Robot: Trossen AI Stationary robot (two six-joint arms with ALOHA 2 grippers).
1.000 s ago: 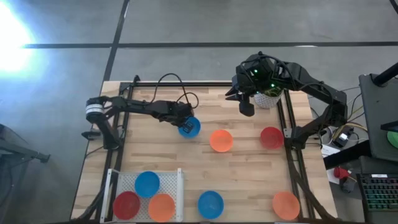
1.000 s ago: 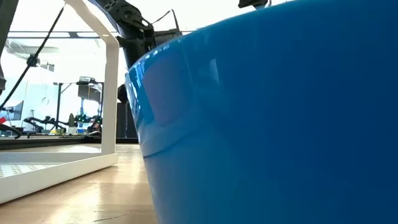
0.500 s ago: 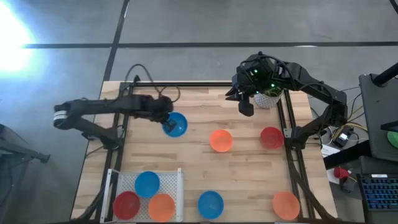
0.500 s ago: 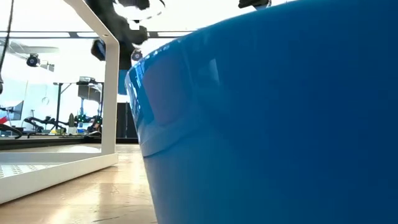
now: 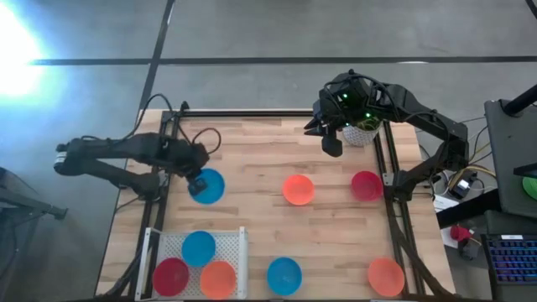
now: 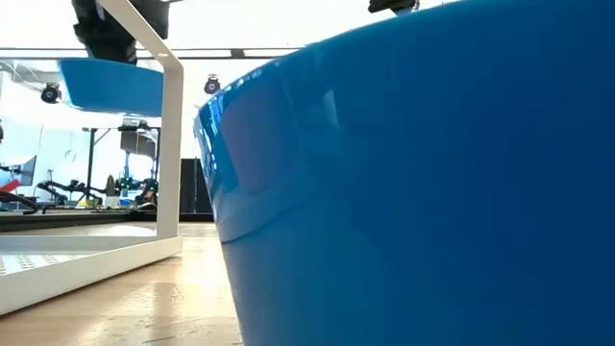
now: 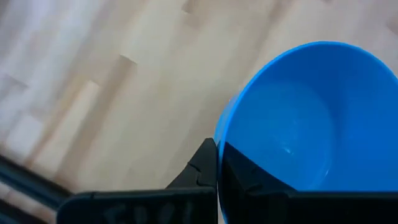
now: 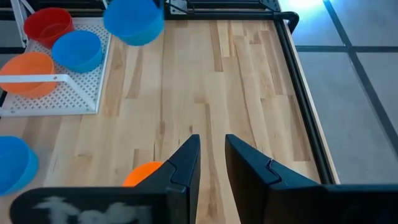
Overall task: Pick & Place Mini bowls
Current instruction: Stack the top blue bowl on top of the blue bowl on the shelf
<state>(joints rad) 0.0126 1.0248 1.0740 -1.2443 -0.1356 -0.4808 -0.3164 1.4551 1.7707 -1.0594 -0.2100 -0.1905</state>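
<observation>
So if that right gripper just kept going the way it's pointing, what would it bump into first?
Probably the bare wooden table, though depth is unclear.

The bench [image 5: 327, 226] is pale wood in planks. The tray [image 5: 239, 252] is white and perforated, holding a red bowl [image 5: 170, 275], a blue bowl [image 5: 198, 247] and an orange bowl [image 5: 218, 278]. The lifted bowl [image 5: 209, 186] is blue. The fingers [image 8: 186, 165] are black.
</observation>
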